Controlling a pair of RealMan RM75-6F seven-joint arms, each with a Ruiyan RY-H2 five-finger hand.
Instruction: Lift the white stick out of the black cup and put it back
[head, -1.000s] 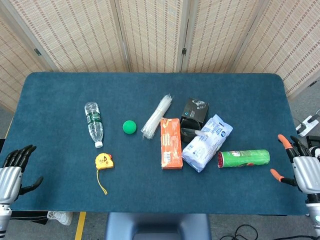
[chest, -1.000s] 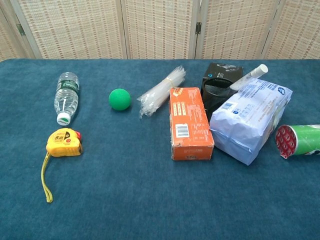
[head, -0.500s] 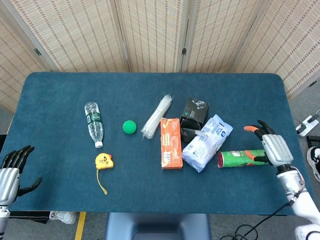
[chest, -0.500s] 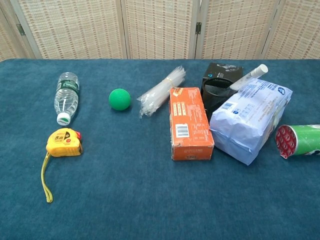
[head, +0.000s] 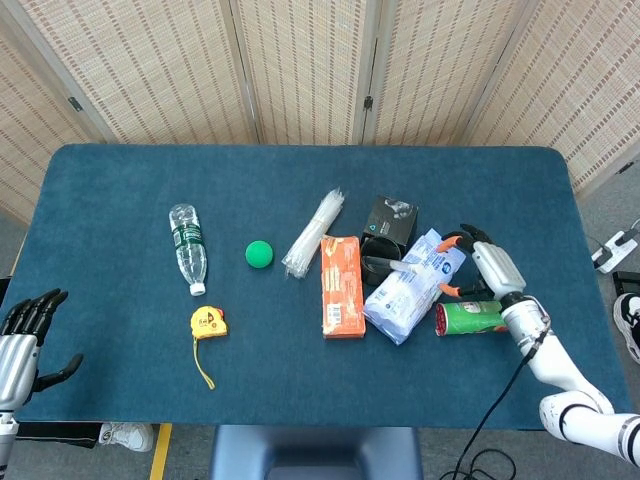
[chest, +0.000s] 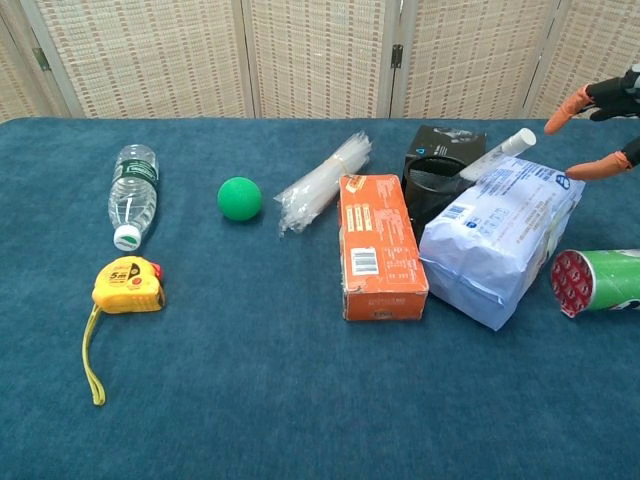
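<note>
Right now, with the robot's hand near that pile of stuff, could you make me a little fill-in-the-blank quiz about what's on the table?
1. The white stick leans out of the black ____.
2. The small round ball between the clear plastic water bottle and the bundle of clear straws is coloured ____.
3. The hand with orange fingertips, the right hand, hovers above the ____ cylindrical can lying on its side.
4. The yellow tape measure lies just in front of the bottle's ____ cap.

Missing words: cup; green; green; white

Blue table (head: 120, 190), water bottle (head: 187, 247), green ball (head: 259, 254), tape measure (head: 207, 323), orange box (head: 341, 286)
</note>
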